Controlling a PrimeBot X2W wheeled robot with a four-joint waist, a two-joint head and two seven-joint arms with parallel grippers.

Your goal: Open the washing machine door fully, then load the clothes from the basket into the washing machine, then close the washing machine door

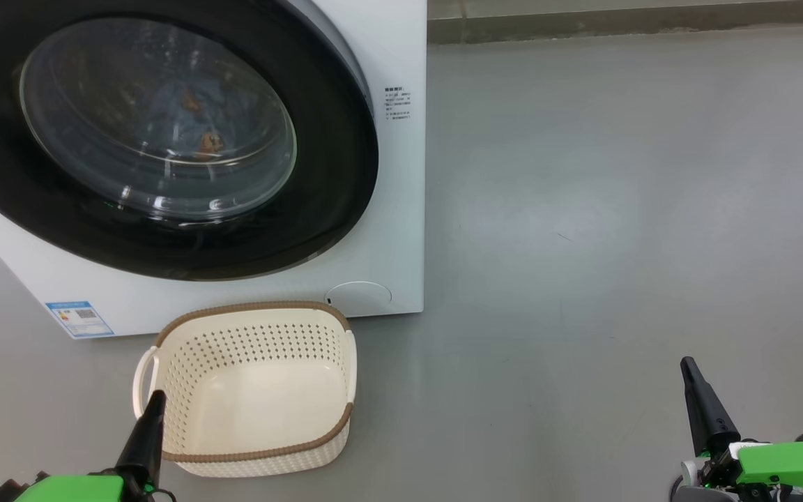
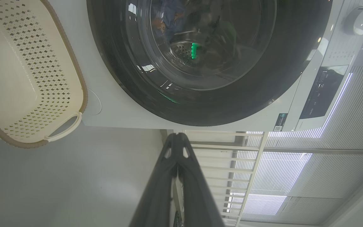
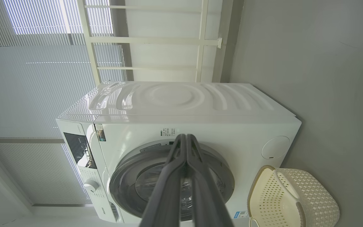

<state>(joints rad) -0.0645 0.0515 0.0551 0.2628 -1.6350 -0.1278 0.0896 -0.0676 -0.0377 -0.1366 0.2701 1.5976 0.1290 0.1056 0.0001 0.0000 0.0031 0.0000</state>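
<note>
Washing machine ahead to my left, its door shut flat on the front, clothes inside behind the glass. Basket sits on the floor just before it. My left end effector is at the basket's near left corner, and my right end effector is well apart on the right.

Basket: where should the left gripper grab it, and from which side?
Probably the left handle, coming in from the left of the basket. It's an open loop standing off the wall, nearest the left gripper, which is shut and must open first.
</note>
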